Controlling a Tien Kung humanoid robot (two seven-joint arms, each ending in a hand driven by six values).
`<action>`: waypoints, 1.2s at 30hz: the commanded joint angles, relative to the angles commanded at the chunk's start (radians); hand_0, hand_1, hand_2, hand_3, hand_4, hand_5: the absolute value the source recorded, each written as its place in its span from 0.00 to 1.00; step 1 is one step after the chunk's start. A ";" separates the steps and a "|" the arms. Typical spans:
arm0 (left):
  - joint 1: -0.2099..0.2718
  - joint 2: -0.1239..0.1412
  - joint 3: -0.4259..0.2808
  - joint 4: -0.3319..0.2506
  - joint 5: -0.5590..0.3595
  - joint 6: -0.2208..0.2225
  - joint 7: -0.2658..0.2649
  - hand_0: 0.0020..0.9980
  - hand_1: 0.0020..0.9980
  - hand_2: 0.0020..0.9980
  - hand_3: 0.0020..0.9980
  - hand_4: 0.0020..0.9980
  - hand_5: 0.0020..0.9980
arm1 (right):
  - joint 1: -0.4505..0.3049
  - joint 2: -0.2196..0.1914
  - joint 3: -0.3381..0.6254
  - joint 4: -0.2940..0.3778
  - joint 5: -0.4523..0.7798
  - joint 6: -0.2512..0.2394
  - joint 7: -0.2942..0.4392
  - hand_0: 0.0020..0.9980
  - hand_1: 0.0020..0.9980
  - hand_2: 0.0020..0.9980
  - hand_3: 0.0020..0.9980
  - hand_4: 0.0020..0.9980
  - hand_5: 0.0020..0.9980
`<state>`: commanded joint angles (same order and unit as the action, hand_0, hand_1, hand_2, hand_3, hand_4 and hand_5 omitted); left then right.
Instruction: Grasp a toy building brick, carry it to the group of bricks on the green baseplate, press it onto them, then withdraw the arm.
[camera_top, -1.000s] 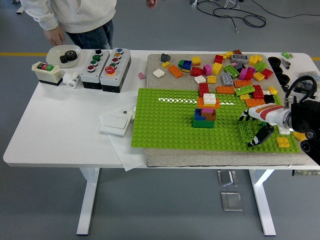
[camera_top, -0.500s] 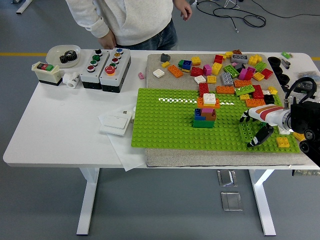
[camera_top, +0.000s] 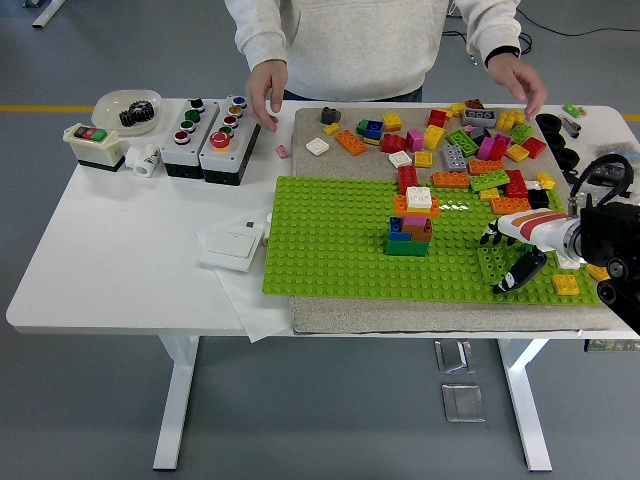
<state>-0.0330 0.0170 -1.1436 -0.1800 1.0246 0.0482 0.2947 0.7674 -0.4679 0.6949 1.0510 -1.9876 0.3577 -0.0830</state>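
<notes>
Since the earlier frame the person (camera_top: 365, 45) at the far side has stepped to the right and now stands behind the middle of the table (camera_top: 130, 250), with both hands lowered over it. One of the person's hands (camera_top: 263, 97) hangs just beside the grey button boxes (camera_top: 212, 138), near a small pink piece. The other hand (camera_top: 520, 82) hovers over the loose bricks (camera_top: 470, 140) scattered on the grey mat at the far right; whether it touches any of them is hard to tell from this angle.

The robot's right hand (camera_top: 512, 252) has barely shifted. It sits over the right end of the green baseplate (camera_top: 330, 250), its black fingers (camera_top: 518, 276) curled loosely around a green brick (camera_top: 492, 262) that rests on the plate; the grip looks open, though the fingers hide most of the contact. That brick lies well apart from the group of bricks (camera_top: 410, 228), a small stack of white, orange, pink, blue and green pieces standing near the plate's middle. A yellow brick (camera_top: 566, 284) lies on the plate just beside the hand, toward the right edge.

A white bowl (camera_top: 128, 108) holding a black gear stands at the table's far left, and a white switch plate (camera_top: 232, 243) lies left of the baseplate.
</notes>
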 joint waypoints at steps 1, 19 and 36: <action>0.000 0.000 -0.001 0.000 0.000 0.000 0.000 0.86 0.80 0.80 0.62 0.69 0.63 | 0.001 0.001 0.001 -0.001 0.001 0.000 -0.001 0.76 0.70 0.74 0.79 1.00 0.38; -0.004 0.001 0.007 0.000 -0.008 0.001 -0.001 0.86 0.80 0.80 0.62 0.69 0.63 | 0.005 0.015 0.005 -0.034 -0.003 -0.009 0.002 0.75 0.69 0.73 0.78 1.00 0.39; -0.003 -0.001 0.005 0.000 -0.003 0.001 0.000 0.86 0.80 0.80 0.62 0.69 0.63 | 0.002 0.018 -0.001 -0.056 -0.016 -0.025 0.014 0.73 0.67 0.71 0.76 1.00 0.39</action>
<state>-0.0359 0.0164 -1.1386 -0.1800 1.0212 0.0491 0.2945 0.7697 -0.4497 0.6942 0.9948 -2.0031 0.3325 -0.0690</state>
